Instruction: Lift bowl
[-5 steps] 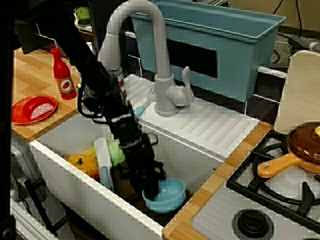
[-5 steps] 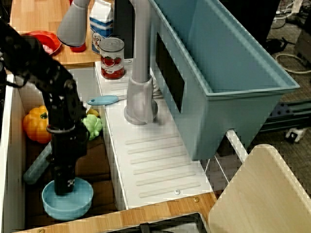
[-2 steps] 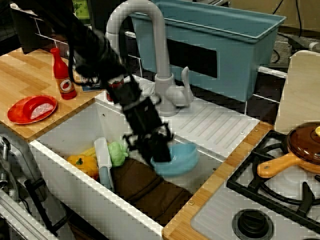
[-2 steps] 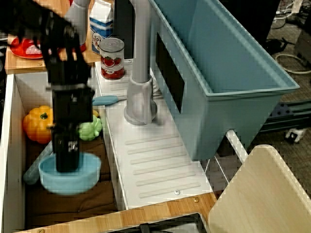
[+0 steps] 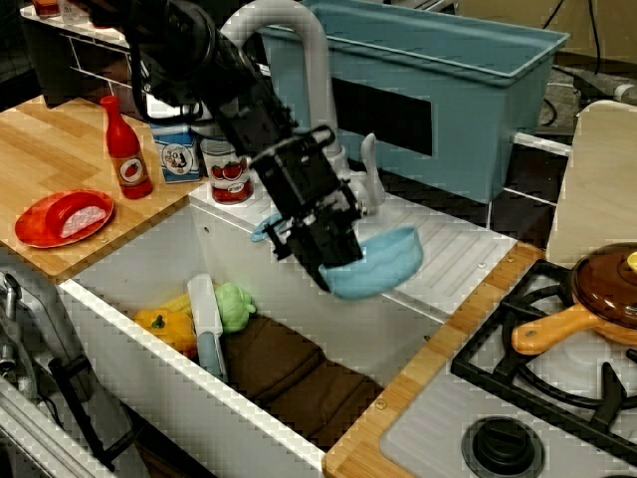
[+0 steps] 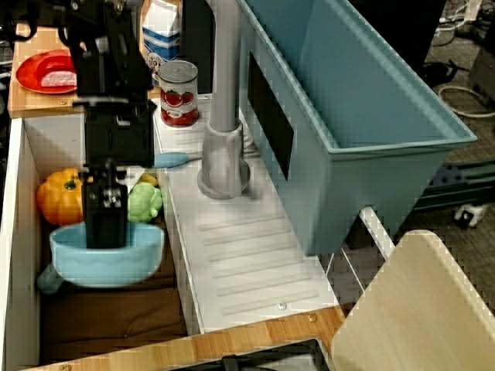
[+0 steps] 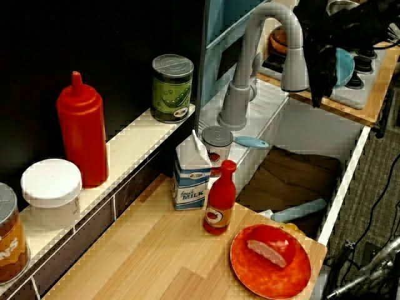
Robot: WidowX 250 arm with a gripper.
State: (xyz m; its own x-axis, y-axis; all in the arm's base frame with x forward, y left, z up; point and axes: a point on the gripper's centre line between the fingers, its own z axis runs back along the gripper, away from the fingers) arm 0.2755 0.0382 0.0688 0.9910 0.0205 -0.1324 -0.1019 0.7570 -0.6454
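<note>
One bowl is held in the air above the sink, pinched at its rim by the gripper, jaws closed on it. Contact is likely on the near rim only, though it is partly hidden. The lift should be kept slow and level, since the bowl hangs tilted and could slip or strike the faucet.

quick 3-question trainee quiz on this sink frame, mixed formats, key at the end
1. True or false: the bowl rests on the sink floor.
2. What does the end effector grip?
A. bowl rim
B. red bottle
C. tomato can
3. What orange item lies in the sink?

Key
1. False: it hangs above the sink.
2. A
3. The toy pumpkin.
</note>
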